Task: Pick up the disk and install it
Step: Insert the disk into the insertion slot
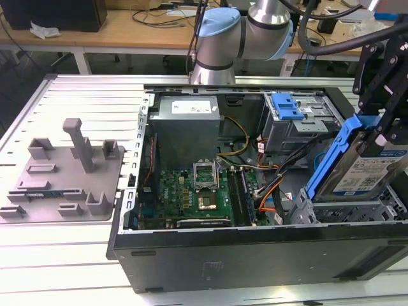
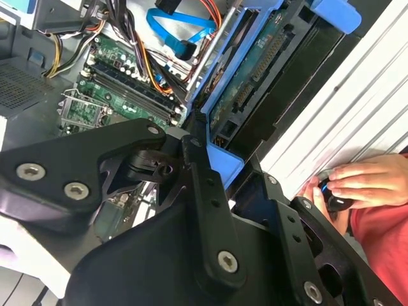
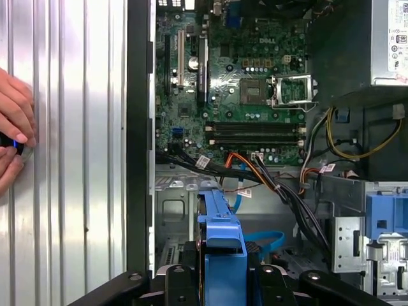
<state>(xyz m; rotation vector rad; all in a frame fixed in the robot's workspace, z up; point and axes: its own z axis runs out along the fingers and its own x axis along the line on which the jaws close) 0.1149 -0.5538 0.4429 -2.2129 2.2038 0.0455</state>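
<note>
Exterior view: gripper (image 1: 377, 135) holds the disk (image 1: 358, 173) tilted over the cage (image 1: 357, 211), at the exterior view's right. Second wrist view: jaws clamped on its blue carrier (image 2: 223, 164). First wrist view: carrier edge hangs above the cage. Looks like the install step to me, and it needs squaring to the cage.

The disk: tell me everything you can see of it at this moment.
The disk is a flat rectangular silver drive with a white-and-blue label, framed by a bright blue plastic carrier. The second wrist view shows its other face, a green circuit board. The black gripper is shut on it, holding it steeply tilted above the grey metal bay at the exterior view's right end of the open computer case. Whether it touches the bay cannot be told.
</note>
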